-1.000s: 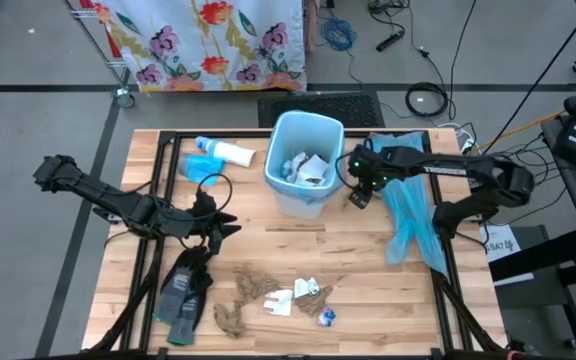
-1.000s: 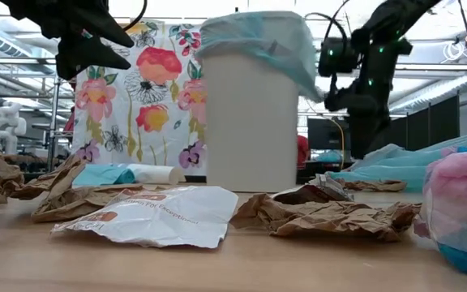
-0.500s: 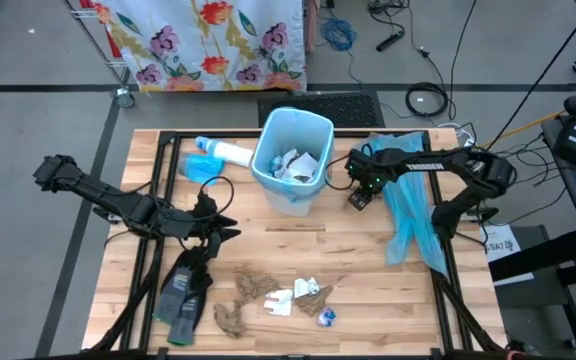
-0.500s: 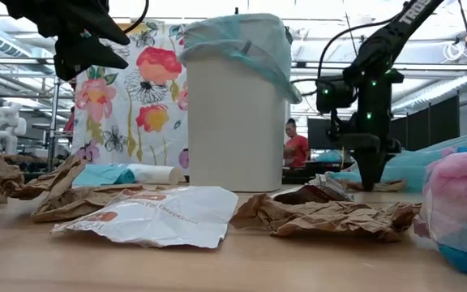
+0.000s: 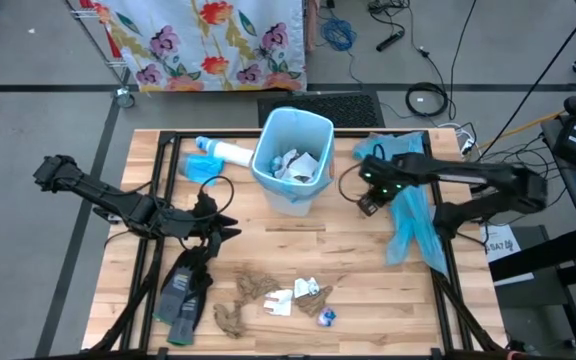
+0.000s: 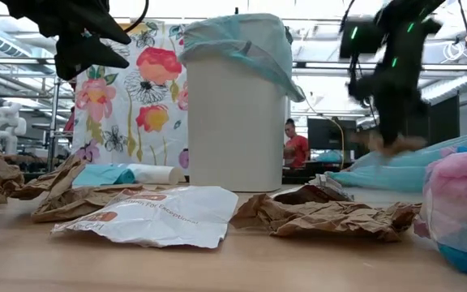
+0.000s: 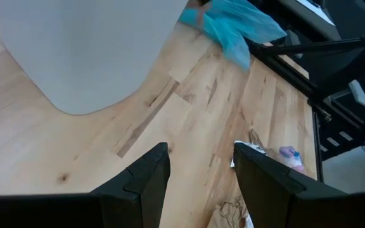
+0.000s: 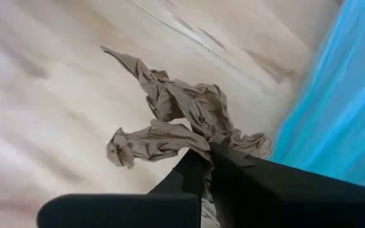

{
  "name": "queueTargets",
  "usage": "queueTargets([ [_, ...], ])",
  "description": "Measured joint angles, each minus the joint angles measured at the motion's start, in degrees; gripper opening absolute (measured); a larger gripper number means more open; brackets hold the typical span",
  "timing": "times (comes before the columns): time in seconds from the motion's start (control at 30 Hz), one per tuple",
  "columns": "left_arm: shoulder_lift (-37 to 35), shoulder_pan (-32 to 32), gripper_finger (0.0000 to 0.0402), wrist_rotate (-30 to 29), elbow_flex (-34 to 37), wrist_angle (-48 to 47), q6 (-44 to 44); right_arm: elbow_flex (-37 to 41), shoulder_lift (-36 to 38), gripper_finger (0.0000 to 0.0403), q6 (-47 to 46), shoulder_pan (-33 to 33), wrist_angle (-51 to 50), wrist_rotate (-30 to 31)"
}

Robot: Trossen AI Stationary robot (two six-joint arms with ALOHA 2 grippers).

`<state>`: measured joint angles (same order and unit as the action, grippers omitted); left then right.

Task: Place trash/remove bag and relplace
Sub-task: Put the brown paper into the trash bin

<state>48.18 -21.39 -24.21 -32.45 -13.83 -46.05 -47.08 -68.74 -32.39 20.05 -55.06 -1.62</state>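
Right claw's got a brown paper wad

The right gripper point(image 8: 206, 166) is pinched tight on a crumpled brown paper wad point(image 8: 176, 120) – it sticks out just past the fingertips, with the blue bag point(image 5: 408, 215) right beside it. The bin point(image 5: 293, 160) sits close by on the other side. The left gripper point(image 7: 198, 168) hangs with fingers spread, nothing in them – the rest of the trash point(image 5: 278, 295) lies near it on the table point(image 5: 368, 290).

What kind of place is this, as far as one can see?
Probably a robotics lab or workshop: a wooden table in a black frame, loose cables on grey floor, a flowered cloth as backdrop.
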Motion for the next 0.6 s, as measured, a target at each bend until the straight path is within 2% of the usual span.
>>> queueTargets([
  [0.17, 0.5, 0.1, 0.0178, -2.0, 0.0, -0.4, 0.5, -6.7, 9.4, 0.0001, -8.5, -6.1, -3.9, 3.5],
  [0.27, 1.0, 0.3, 0.0178, -2.0, 0.0, -0.4, 4.6, -13.2, 11.4, 0.0001, -10.6, -9.5, -6.2, 7.3],
  [0.47, 1.0, 1.9, 0.0178, -2.1, 0.0, -0.1, 20.6, -29.7, 8.2, 0.0, -9.7, -14.3, -9.2, 15.4],
  [0.6, 1.0, 2.6, 0.0178, -1.7, 0.0, 0.1, 25.9, -39.9, 2.5, 0.0, -4.8, -15.4, -6.3, 17.6],
])
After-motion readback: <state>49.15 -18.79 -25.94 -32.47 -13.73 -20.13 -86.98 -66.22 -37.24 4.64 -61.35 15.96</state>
